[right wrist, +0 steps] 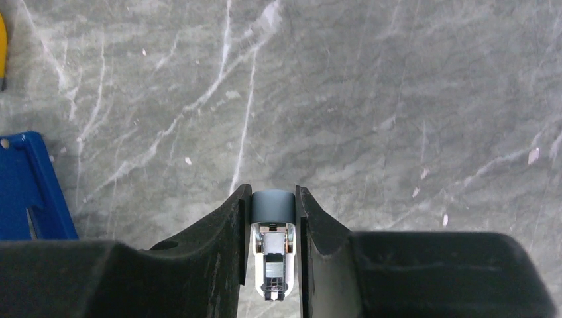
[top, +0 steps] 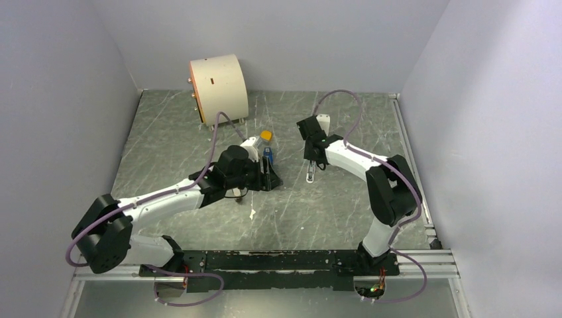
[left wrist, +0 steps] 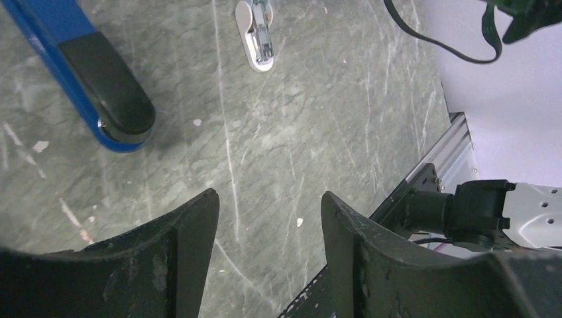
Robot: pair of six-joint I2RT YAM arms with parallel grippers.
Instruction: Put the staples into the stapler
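The blue tool (top: 268,156) with its black end lies mid-table, at the tip of my left gripper (top: 268,177). In the left wrist view the blue tool is at the upper left, and my left gripper (left wrist: 268,199) is open and empty over bare table beside it. My right gripper (top: 310,171) is shut on the small white stapler (right wrist: 272,255) with a grey end and silvery metal inside, held just above the table to the right of the blue tool. The stapler also shows in the left wrist view (left wrist: 257,41). I cannot tell whether the metal is the staples strip.
A white drum-shaped object (top: 219,86) stands at the back left. A small yellow-orange item (top: 266,135) lies just behind the blue tool. A tiny pale scrap (top: 252,212) lies in front of the left arm. A metal rail (top: 411,152) runs along the table's right edge.
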